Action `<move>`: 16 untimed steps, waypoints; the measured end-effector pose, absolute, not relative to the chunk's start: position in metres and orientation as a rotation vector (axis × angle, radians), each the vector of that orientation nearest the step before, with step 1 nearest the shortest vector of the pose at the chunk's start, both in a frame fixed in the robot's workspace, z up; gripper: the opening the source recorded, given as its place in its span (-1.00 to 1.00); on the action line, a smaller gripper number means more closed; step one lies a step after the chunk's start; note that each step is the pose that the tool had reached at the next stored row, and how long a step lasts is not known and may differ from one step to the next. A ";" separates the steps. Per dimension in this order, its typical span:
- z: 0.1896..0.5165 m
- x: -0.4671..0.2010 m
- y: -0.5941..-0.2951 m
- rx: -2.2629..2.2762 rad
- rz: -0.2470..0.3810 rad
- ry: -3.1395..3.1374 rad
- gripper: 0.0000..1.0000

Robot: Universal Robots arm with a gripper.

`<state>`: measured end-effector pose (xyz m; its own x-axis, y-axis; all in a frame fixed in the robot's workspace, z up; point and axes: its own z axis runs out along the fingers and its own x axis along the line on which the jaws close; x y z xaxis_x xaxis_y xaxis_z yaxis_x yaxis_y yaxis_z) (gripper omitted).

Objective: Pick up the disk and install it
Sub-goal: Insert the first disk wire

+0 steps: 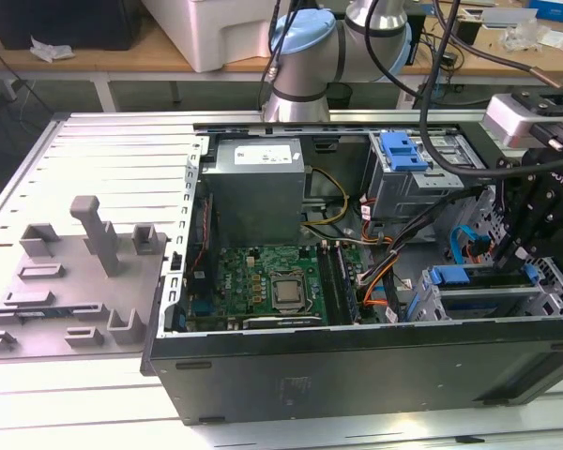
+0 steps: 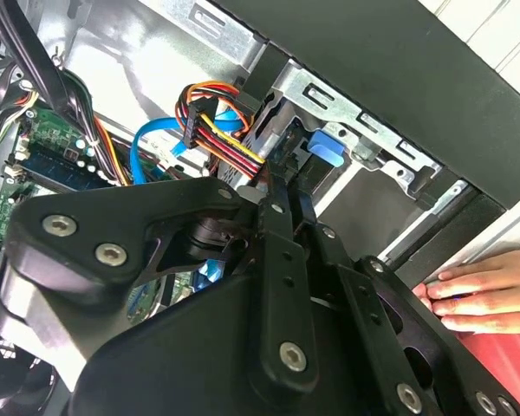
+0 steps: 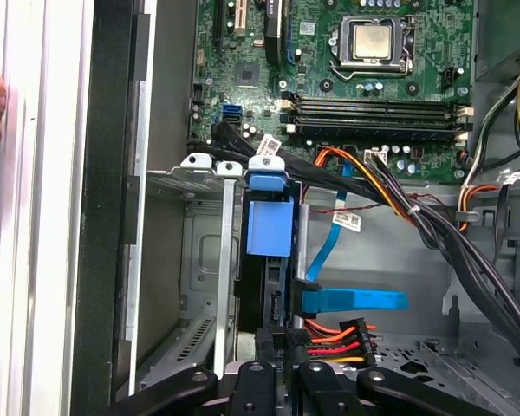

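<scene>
I hang low over the corner of the open computer case [image 1: 357, 366] at the exterior view's right, my gripper [image 1: 509, 258] right above the drive cage [image 1: 422, 305]. The disk [image 3: 269, 230] stands on edge in that cage, its blue carrier frame facing the first wrist view and its dark body running down toward me. It lies between the cage's metal walls, and it looks most of the way into its slot. Whether my jaws are clamped on it or released, I cannot tell: my own linkage hides the contact.

This looks like the seating step, and I judge it nearly done. To do it well, I want the disk square to the cage rails, pressed straight along the slot with no twist, so the blue frame does not bind on one side.

There are cables to mind. The flat blue data cable [image 3: 355, 301] and the red, orange and yellow power plug [image 3: 334, 338] lie just beside my gripper, and neither must get pinched.

A person's hand [image 2: 481, 290] is over the table beside the case, near but outside the cage, so I would go slow and gentle.
</scene>
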<state>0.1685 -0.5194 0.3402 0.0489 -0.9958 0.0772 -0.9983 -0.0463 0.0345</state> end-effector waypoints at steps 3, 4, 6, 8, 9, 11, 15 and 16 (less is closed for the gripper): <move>0.340 0.169 -0.519 2.217 0.049 -2.114 -0.66; 0.341 0.169 -0.519 2.217 0.048 -2.114 -0.66; 0.342 0.168 -0.519 2.217 0.048 -2.114 -0.66; 0.343 0.169 -0.519 2.217 0.049 -2.114 -0.66; 0.343 0.169 -0.519 2.217 0.049 -2.114 -0.66; 0.343 0.169 -0.519 2.217 0.049 -2.114 -0.66; 0.343 0.169 -0.519 2.217 0.049 -2.114 -0.66; 0.343 0.169 -0.519 2.217 0.049 -2.114 -0.66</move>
<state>0.1685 -0.5186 0.3425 0.0488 -0.9958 0.0770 -0.9983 -0.0463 0.0344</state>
